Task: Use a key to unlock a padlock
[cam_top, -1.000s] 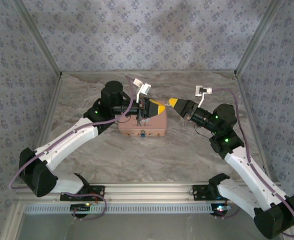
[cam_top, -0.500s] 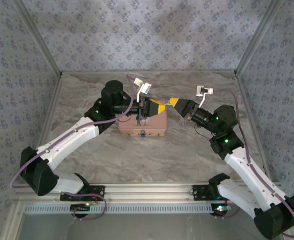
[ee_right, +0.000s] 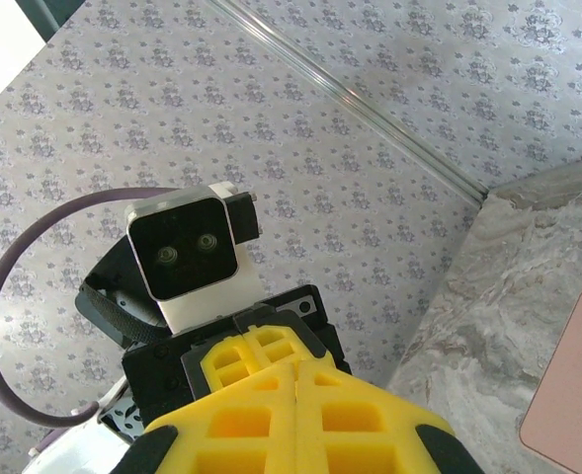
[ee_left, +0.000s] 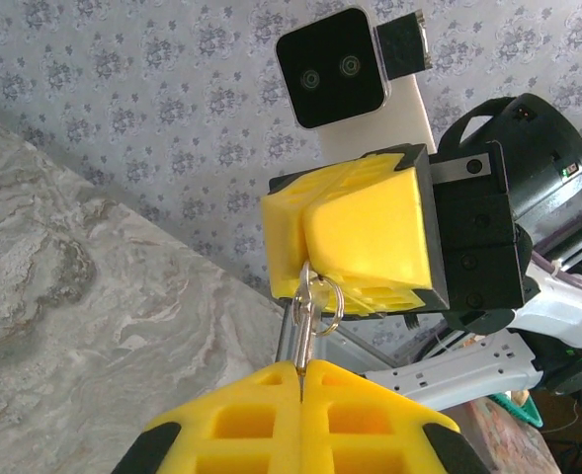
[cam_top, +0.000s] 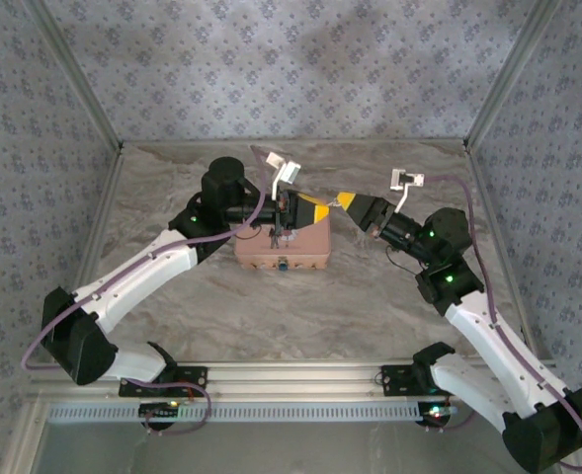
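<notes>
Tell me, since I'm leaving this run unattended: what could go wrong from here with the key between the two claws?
1. The left claw pinches the key by just its blade tip; a slight tug could slip it free.
2. The ring sits against the shut right claw, but whether that claw grips it is unclear; if not, parting could drop the key onto the pink tin.
3. The padlock is tiny, so a tilted key may miss.

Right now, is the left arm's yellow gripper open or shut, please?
Shut: the left gripper pinches the small silver metal key between touching yellow fingers.
</notes>
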